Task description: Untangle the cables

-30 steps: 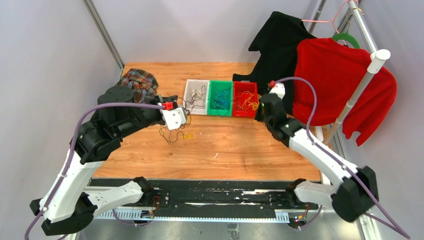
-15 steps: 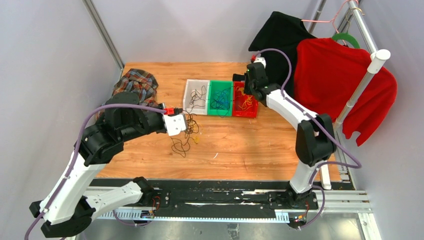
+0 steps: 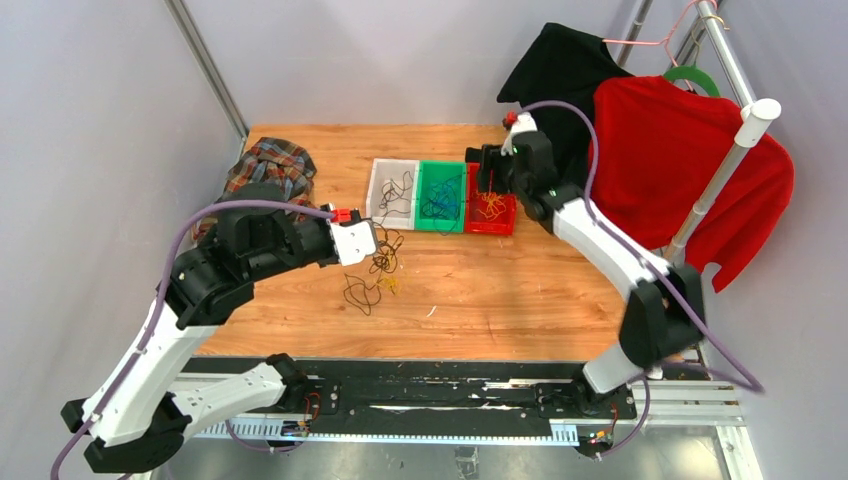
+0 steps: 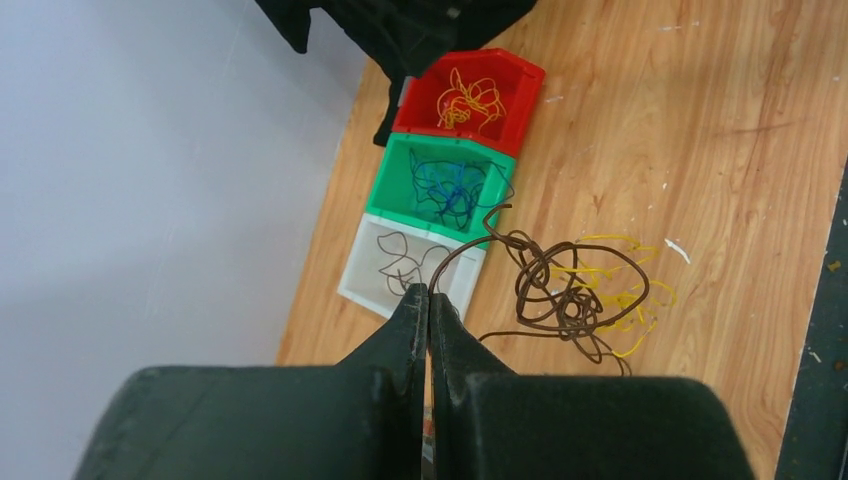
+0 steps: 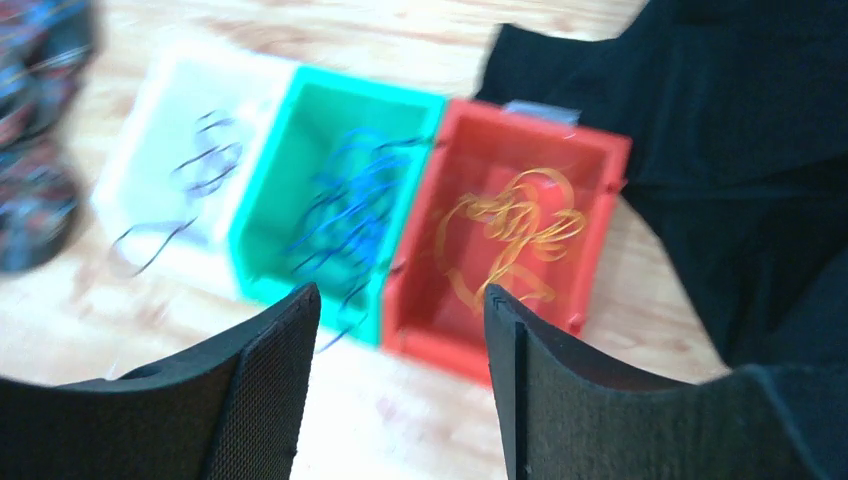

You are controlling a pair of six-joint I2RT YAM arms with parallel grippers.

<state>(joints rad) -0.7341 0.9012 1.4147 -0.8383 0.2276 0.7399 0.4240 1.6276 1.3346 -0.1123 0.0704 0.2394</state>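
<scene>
Cables lie tangled near white bin, green bin, red bin.

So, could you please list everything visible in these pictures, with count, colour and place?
bins: three, white, green, red; row at the table's far side
sorted cables: three bunches, dark, blue, yellow-orange; one per bin, same order
loose tangle: one, brown and yellow; on the table, near the bins
plaid cloth: one, checked; far left corner
garments: two, black and red; hanging at far right
table: one, wood
left end effector: black; shut on the loose tangle's brown strand
right end effector: black; open, above the bins
</scene>
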